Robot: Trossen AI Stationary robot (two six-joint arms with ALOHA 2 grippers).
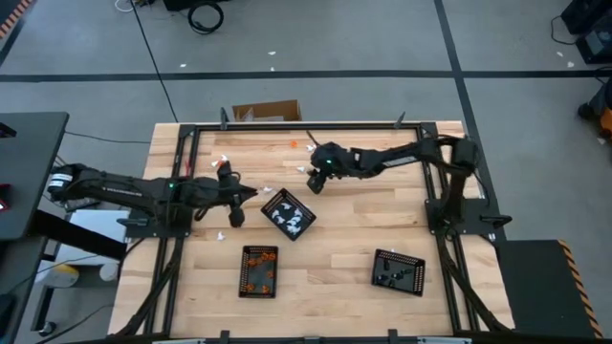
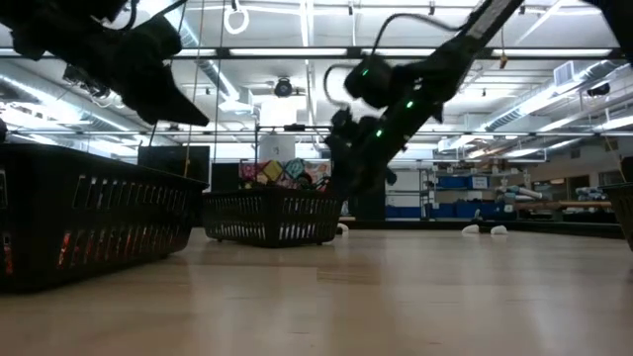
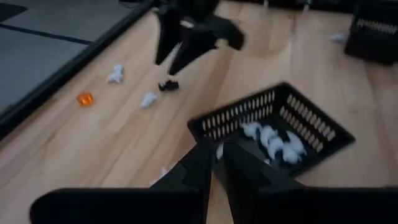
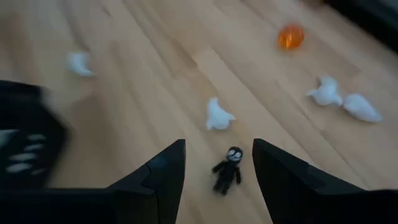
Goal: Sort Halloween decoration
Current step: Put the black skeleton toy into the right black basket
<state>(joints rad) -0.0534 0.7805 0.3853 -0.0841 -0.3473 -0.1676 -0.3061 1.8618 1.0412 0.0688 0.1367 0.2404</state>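
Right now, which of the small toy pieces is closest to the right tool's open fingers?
The little black figure lying on the wood, right between the right tool's open fingers. It is the only black piece there; the white ghosts and orange piece lie farther ahead.

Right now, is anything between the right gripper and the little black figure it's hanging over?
Nothing visible. In the right wrist view the black figure lies on bare wood in the gap between the right gripper's open fingers. The nearest white piece lies just beyond it, apart from it and outside the fingers.
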